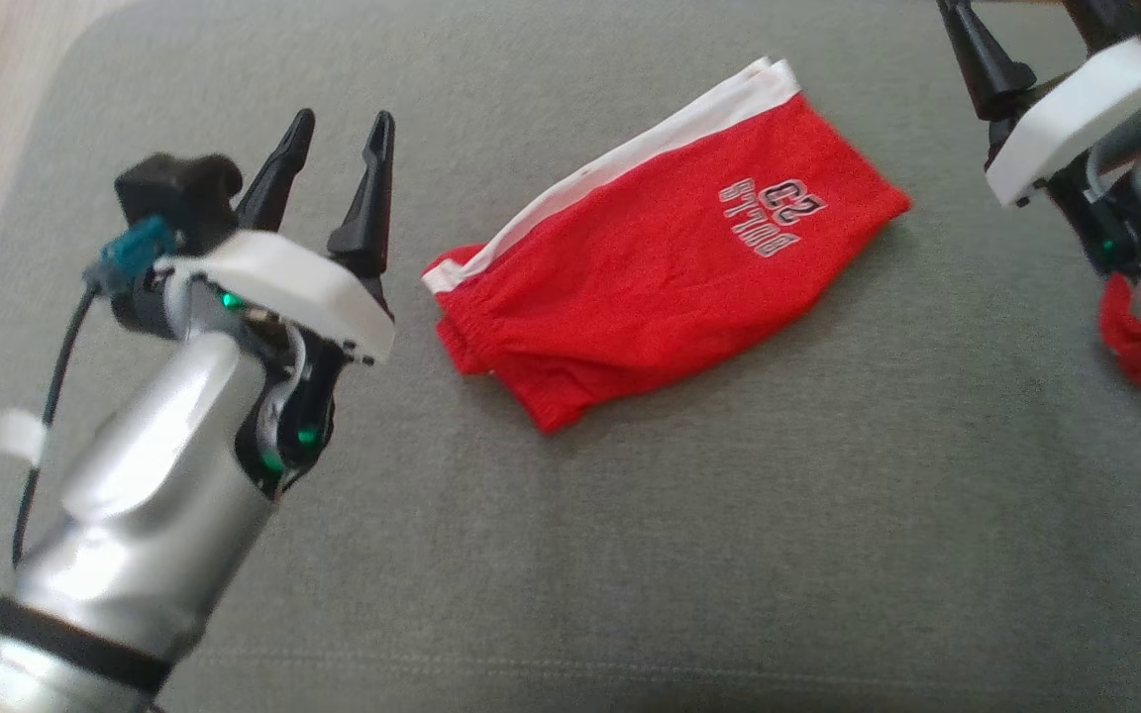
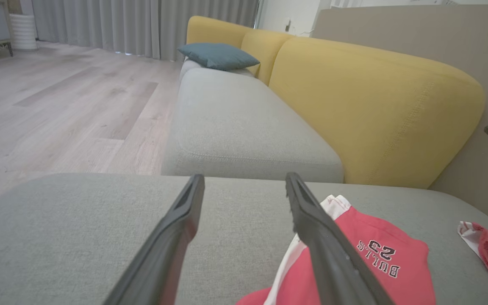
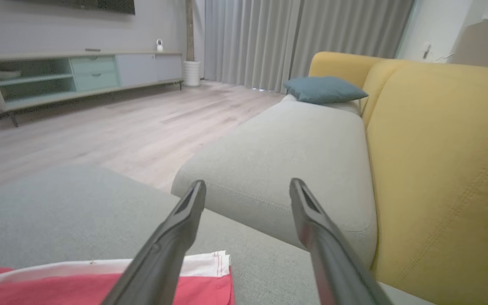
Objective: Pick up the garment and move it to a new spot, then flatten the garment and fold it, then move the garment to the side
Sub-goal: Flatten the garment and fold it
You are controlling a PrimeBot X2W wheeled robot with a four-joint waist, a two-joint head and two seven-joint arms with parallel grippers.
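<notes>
Dark fingers of the left gripper (image 1: 345,119) and the right gripper (image 3: 247,184) stand spread wide, holding nothing, while between them the red garment (image 1: 665,257) lies loosely doubled over on the grey cushion (image 1: 630,555), so I judge flattening, folding and the move aside are left.

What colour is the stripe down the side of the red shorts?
White; the stripe shows best in the head view.

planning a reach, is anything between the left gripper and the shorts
Nothing: in the head view only bare grey cushion lies between the left gripper and the shorts.
</notes>
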